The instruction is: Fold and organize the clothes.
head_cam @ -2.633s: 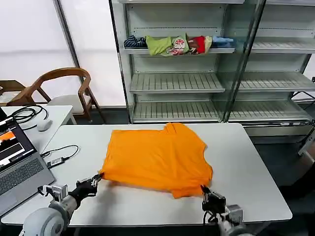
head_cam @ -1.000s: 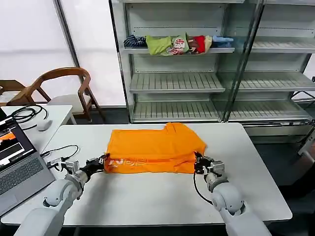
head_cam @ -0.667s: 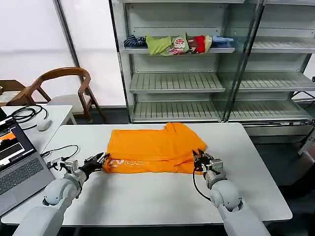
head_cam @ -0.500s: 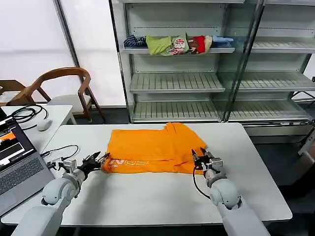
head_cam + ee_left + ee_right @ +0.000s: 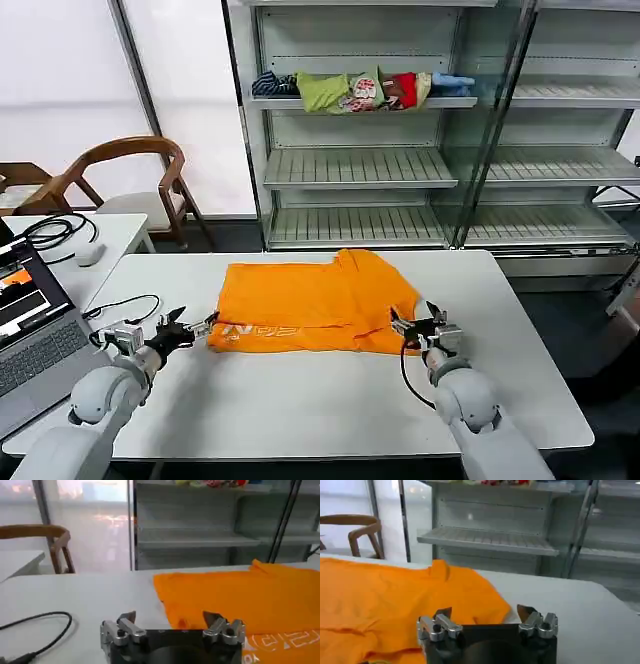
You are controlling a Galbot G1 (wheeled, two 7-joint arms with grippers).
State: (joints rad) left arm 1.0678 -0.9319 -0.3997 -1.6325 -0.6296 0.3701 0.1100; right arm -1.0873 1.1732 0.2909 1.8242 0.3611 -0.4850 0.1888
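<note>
The orange T-shirt lies folded on the white table, its near half turned back so white lettering shows along the front strip. My left gripper stands open just off the shirt's left front corner, touching nothing. My right gripper is open at the right front corner, also apart from the cloth. In the left wrist view the shirt spreads beyond my open left gripper. The right wrist view has the shirt beyond my open right gripper.
A laptop and a cable sit at the table's left. A wooden chair stands behind. The shelving unit at the back carries a row of bundled clothes. Bare tabletop lies in front of the shirt.
Both grippers carried the shirt's near edge back over it, making a fold that shows the lettering. They then let go, opened and drew slightly outward.
</note>
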